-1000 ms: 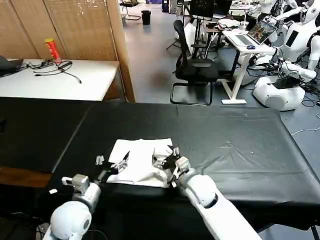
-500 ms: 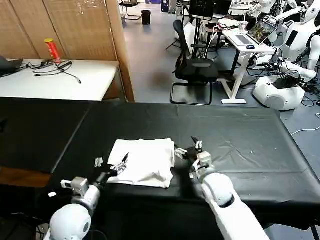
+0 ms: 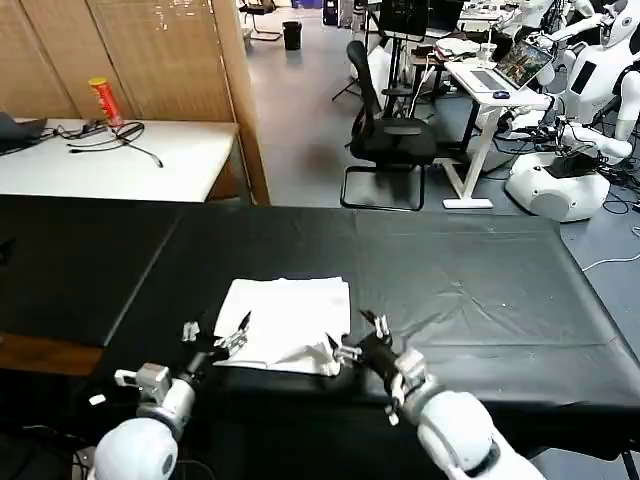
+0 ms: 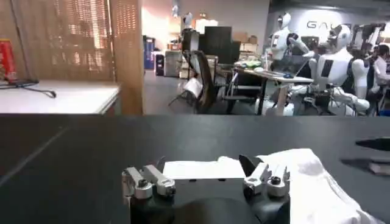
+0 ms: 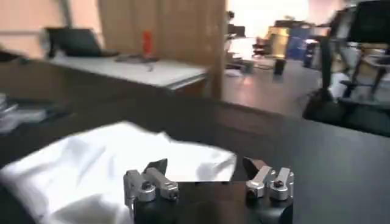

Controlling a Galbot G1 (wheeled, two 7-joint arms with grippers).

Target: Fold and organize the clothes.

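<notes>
On a table draped in a black cloth (image 3: 470,290), a white T-shirt (image 3: 285,320) lies folded into a compact, slightly rumpled rectangle near the front edge, its print not in view. At the left, the left gripper (image 3: 214,337) hovers low at the shirt's near left corner with its jaws spread and nothing between them; its wrist camera shows the fingers (image 4: 149,181) parted over bare black cloth, the white fabric just beyond and to one side. At the right, the right gripper (image 3: 356,338) sits just beside the shirt's near right corner, likewise open and empty (its own wrist camera looks across the folded bundle (image 5: 103,170) from close by). Neither gripper touches the fabric. The folding appears largely done, and the step in hand looks like the tidying stage: squaring up or shifting the bundle. The next move probably calls for the right gripper alone to close in on the near right corner and pinch only the outer layers evenly, since an uneven grab could pull the soft folds apart.
</notes>
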